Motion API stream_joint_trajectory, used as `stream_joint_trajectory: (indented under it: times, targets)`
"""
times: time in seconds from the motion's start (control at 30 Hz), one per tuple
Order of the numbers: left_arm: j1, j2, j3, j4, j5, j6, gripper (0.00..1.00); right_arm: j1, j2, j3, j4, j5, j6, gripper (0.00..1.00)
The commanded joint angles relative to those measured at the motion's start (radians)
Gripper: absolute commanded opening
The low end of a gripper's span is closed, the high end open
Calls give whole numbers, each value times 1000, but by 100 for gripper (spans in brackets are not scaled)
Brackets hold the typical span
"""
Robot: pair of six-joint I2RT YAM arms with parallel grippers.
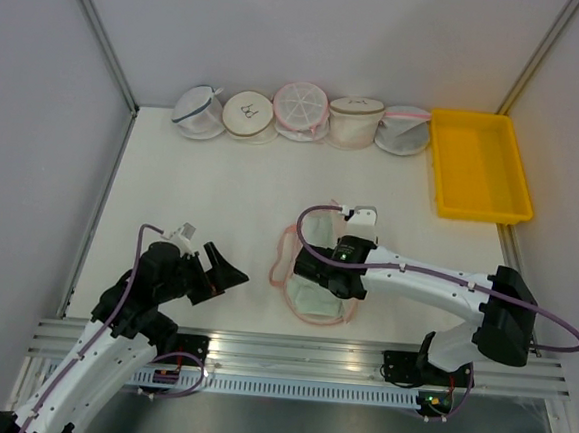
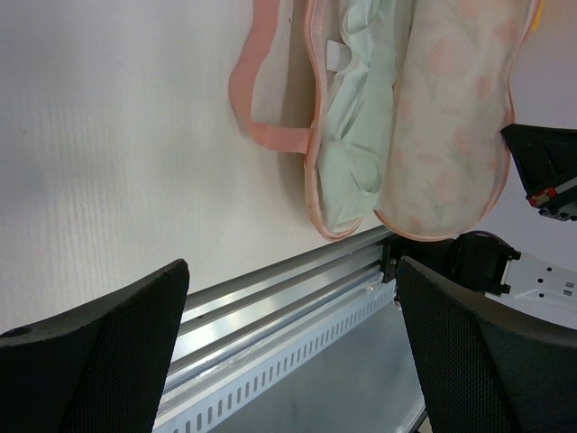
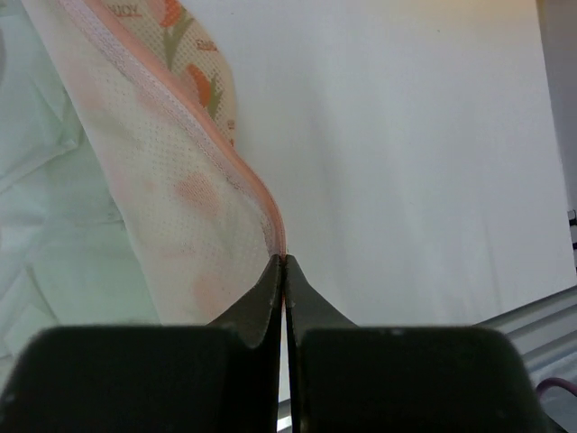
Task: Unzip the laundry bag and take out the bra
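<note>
Right wrist view: right claw (image 3: 282, 262) pinches the bag (image 3: 180, 203) by its rim; bra (image 2: 361, 135) lies exposed, rightward of left claw (image 2: 290, 268) (wide, free).

The oval cream fabric laundry bag (image 2: 451, 117), upper right of the left wrist view, has a faint orange-pink print, pink trim and a pink loop (image 2: 242, 95). The soft cloth bra (image 2: 361, 135) is pale mint-white. The rectangular plastic tray (image 1: 474, 166), upper right of the top view, is bright yellow.
</note>
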Motion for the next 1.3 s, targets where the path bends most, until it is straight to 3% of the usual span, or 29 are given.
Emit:
stream_joint_trajectory:
  times: [0.0,0.37,0.53,0.6,0.63,0.67,0.73,0.87,0.9,0.93,0.97,1.0,1.03,1.13,1.27]
  targets:
    - [-1,27,32,23,24,-2,100,-2,-40,-44,-146,35,82,0]
    - [-1,27,59,20,37,-16,99,-225,-220,-170,-141,175,195,1]
    - [-1,33,78,16,40,-16,100,-288,-294,-180,-112,212,186,7]
    - [-1,30,85,11,37,-18,99,-300,-289,-173,-106,224,142,23]
    - [-1,27,85,13,35,-18,100,-302,-278,-165,-100,227,127,36]
    - [-1,28,88,8,32,-19,100,-303,-269,-157,-109,229,123,59]
    - [-1,22,88,6,27,-25,99,-302,-249,-127,-144,241,131,65]
    - [-1,13,85,5,18,-39,99,-300,-292,-78,-129,268,78,66]
    - [-1,10,84,2,15,-42,100,-297,-310,-74,-82,253,14,66]
    - [-1,8,81,2,12,-47,100,-299,-359,-87,116,212,-245,66]
    - [-2,4,76,3,4,-51,100,-297,-388,-109,230,159,-360,66]
    - [-1,5,75,5,1,-54,100,-297,-449,-173,444,-7,-454,64]
    - [-1,7,75,3,-3,-53,100,-299,-479,-212,540,-94,-593,65]
    - [-1,11,76,2,-6,-57,100,-311,-516,-329,763,-365,-636,66]
    - [-1,8,81,2,-11,-58,100,-329,-421,-395,908,-549,-644,69]
